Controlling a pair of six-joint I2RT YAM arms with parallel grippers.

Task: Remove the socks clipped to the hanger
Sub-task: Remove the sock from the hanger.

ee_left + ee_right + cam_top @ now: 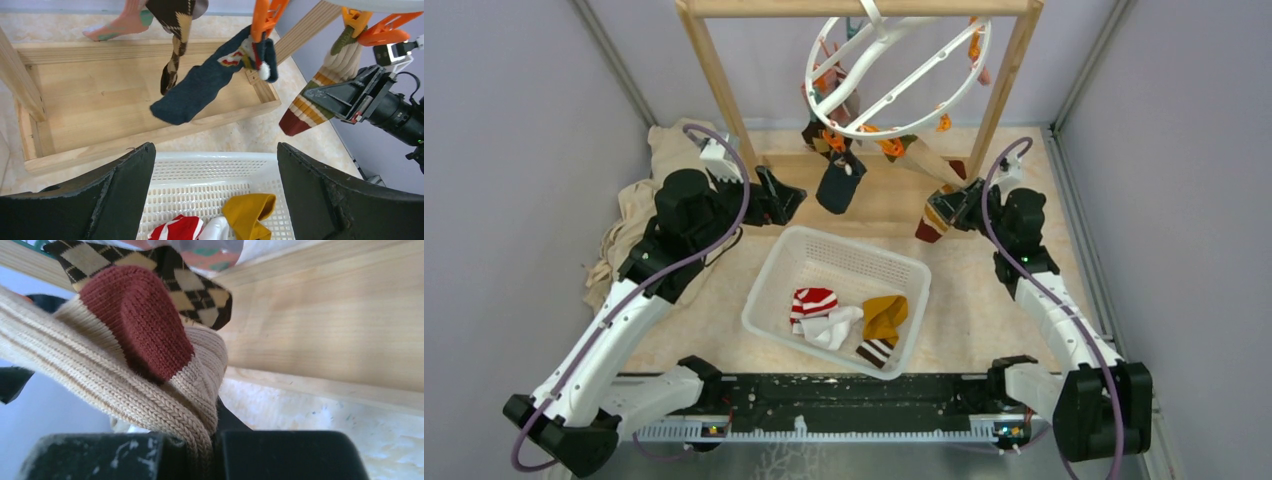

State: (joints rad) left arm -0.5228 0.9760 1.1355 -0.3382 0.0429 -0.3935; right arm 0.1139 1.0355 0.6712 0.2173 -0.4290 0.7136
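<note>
Right gripper [202, 447]: clamped shut on the cream ribbed sock [90, 370], pinching a fold of knit just below its rust-red patch. Left gripper [215, 200]: jaws wide apart, holding nothing, hanging near the basket [769, 290] and facing the navy sock [197, 95].

Handling, my read:
- The socks are soft, light and stretchy, with nothing to break. The knit will likely stretch before the orange clip [356, 17] lets go.
- The hanger [894, 70] hangs free from the wooden frame [714, 70] and sits tilted, so it probably swings toward any pull.
- Best hold is close under the clip, across the full width. A grab low down only stretches the sock.
- Ribbing gives decent friction, so slip risk is low.

Looks:
- The cream sock has coarse ribs, mustard, green and rust bands, and a rust-red end. Its top is in the clip, and the body slants down to the right gripper.
- Also clipped are the navy sock with a white pompom, the brown argyle sock [175, 30] and the pink sock [125, 22].
- In the basket are the red-white striped sock [812, 300], the white sock [832, 327] and the mustard sock [886, 315].
</note>
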